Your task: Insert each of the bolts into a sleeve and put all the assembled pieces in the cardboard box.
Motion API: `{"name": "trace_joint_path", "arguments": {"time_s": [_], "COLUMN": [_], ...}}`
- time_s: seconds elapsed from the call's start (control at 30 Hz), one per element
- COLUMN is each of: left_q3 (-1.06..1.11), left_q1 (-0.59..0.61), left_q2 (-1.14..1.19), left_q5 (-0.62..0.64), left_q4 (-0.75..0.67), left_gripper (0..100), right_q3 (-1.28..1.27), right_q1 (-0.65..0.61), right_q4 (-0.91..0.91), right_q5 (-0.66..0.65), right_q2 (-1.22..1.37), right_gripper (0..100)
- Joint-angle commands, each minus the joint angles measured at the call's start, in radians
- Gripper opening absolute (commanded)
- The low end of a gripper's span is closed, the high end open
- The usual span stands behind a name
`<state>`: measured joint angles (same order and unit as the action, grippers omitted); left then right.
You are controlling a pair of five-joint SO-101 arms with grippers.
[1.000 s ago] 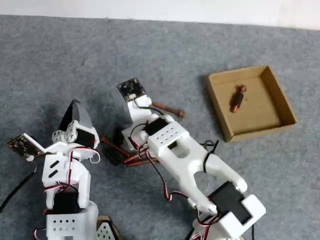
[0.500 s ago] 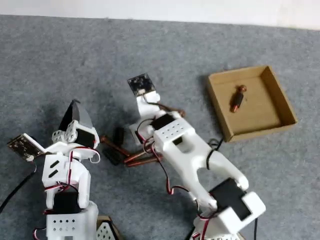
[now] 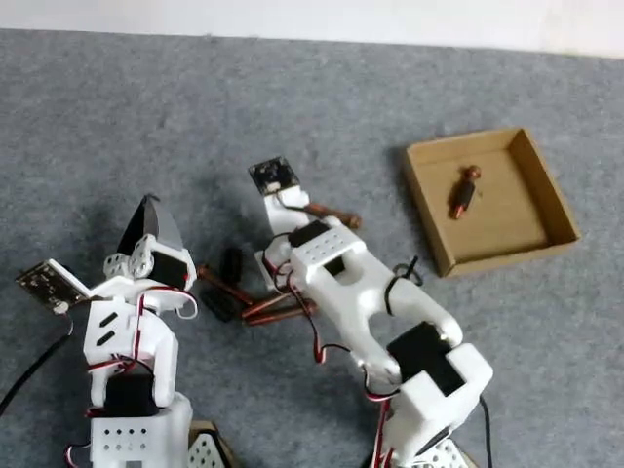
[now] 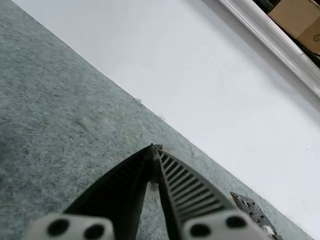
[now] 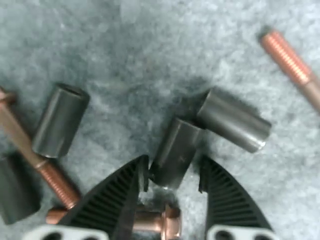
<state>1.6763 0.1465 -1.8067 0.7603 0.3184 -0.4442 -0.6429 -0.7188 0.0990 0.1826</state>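
One assembled piece [image 3: 464, 191], a copper bolt inside a dark sleeve, lies in the brown cardboard box [image 3: 507, 229]; all the rest is still to do. Your right gripper [image 5: 173, 169] stands apart around a dark metal sleeve [image 5: 176, 147] on the grey carpet [image 5: 125, 60], not yet clamped. Your left gripper [image 4: 155, 150] is closed on nothing. From above the right arm covers the pile, so you cannot count the loose copper bolts [image 5: 52, 180].
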Motion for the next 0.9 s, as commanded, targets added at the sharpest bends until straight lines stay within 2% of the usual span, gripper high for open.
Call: {"name": "trace_joint_path", "arguments": {"time_s": [0.0, 0.1, 0.23, 0.63, 0.87], "left_q3": [0.019, 0.019, 0.019, 0.019, 0.019], "left_q1": [-0.015, -0.015, -0.015, -0.015, -0.015], "left_q2": [-0.010, -0.010, -0.010, -0.010, -0.010], "left_q5": [0.005, 0.005, 0.005, 0.005, 0.005], "left_q4": [-0.026, -0.026, -0.026, -0.026, -0.026], "left_gripper": [1, 1, 1, 1, 1], "right_q3": [0.067, 0.111, 0.148, 0.145, 0.151], "right_q1": [0.031, 0.058, 0.088, 0.085, 0.085], "right_q4": [0.035, 0.031, 0.030, -0.001, -0.077], "right_q5": [0.006, 0.012, 0.126, 0.100, 0.098], "right_q2": [0.024, 0.056, 0.110, 0.114, 0.116], "right_gripper": [15.9, 15.9, 15.9, 15.9, 15.1]}}
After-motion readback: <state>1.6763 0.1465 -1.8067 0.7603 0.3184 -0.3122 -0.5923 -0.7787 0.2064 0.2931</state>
